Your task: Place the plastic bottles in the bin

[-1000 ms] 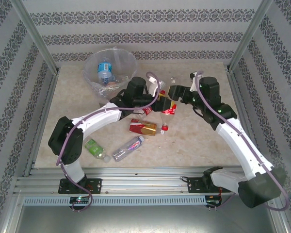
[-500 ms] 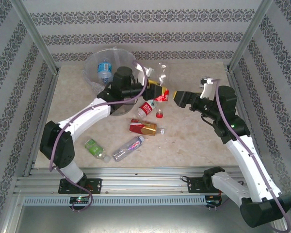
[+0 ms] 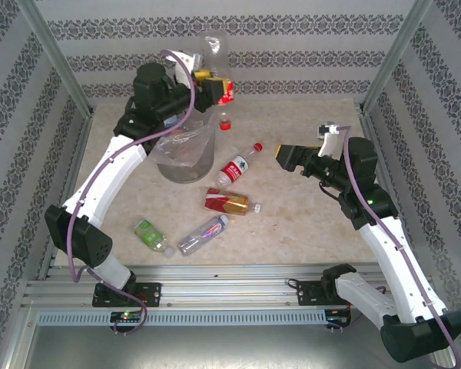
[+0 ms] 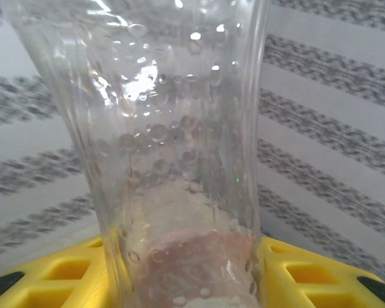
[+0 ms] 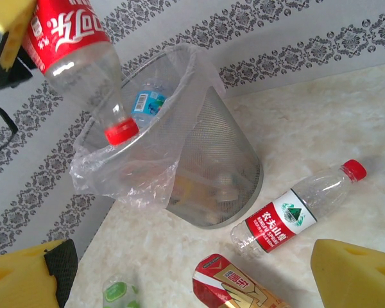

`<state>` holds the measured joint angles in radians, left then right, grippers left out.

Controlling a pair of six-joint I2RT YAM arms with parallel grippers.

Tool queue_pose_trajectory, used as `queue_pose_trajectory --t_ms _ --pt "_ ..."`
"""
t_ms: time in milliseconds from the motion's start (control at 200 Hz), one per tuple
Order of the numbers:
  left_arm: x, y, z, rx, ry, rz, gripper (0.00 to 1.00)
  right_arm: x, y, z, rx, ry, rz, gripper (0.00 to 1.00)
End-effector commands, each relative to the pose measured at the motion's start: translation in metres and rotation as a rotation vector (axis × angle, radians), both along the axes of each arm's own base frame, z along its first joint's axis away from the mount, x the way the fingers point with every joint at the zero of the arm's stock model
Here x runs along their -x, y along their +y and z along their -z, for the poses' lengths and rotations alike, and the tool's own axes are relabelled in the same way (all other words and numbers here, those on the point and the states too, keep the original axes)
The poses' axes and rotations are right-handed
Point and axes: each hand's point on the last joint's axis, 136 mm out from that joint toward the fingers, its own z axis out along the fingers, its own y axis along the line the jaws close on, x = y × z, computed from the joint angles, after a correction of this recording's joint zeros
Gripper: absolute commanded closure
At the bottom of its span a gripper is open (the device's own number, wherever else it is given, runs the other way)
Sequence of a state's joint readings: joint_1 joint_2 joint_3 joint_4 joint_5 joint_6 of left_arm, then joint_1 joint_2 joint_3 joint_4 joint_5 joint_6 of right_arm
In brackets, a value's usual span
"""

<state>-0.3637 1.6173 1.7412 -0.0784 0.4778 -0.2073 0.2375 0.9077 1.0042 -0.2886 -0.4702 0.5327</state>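
High over the bin (image 5: 226,160) at the table's (image 3: 307,223) far-left corner, the left gripper (image 3: 207,77) pinches a red-labelled bottle (image 5: 69,32), cap down. The right gripper (image 3: 283,157) hangs spread wide. Loose toward the near edge: red-and-white bottle (image 3: 239,164), crushed bottle (image 3: 227,201), purple bottle (image 3: 203,234), green bottle (image 3: 150,234).

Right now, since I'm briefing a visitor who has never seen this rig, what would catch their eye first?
The left end effector holds a red-labelled bottle cap down, high above the bin at the far left of the table. Four more bottles lie on the table between the arms, and the right end effector hangs open beside them.
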Motion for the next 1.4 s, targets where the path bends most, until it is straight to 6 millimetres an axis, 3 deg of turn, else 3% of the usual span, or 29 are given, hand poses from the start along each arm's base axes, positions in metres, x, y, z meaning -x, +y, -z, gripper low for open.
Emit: queue_pose_trajectory --t_ms 0,185,470,814,1034,1174,1394 --pt "-0.013 0.032 -0.017 -0.059 -0.056 -0.133 0.58 0.004 0.0 0.004 -0.008 0.005 -0.01 0.06" --pt "-0.039 0.065 -0.022 -0.105 -0.088 -0.257 0.58 0.003 0.0 0.006 -0.011 0.011 -0.008 0.06" --pt "-0.083 0.09 0.0 -0.139 -0.115 -0.364 0.56 0.007 0.0 0.006 -0.009 0.015 -0.01 0.07" --pt "-0.128 0.109 0.054 -0.192 -0.087 -0.431 0.53 0.005 -0.001 0.013 0.002 0.032 -0.005 0.07" --pt "-0.133 0.117 0.074 -0.229 -0.051 -0.463 0.46 0.002 0.0 0.017 -0.006 0.038 -0.006 0.07" --pt "-0.128 0.121 0.086 -0.238 -0.027 -0.474 0.36 0.0 0.001 0.021 -0.009 0.046 -0.006 0.07" --pt "-0.119 0.128 0.077 -0.248 -0.034 -0.502 0.18 0.001 0.001 0.023 -0.008 0.049 -0.008 0.07"
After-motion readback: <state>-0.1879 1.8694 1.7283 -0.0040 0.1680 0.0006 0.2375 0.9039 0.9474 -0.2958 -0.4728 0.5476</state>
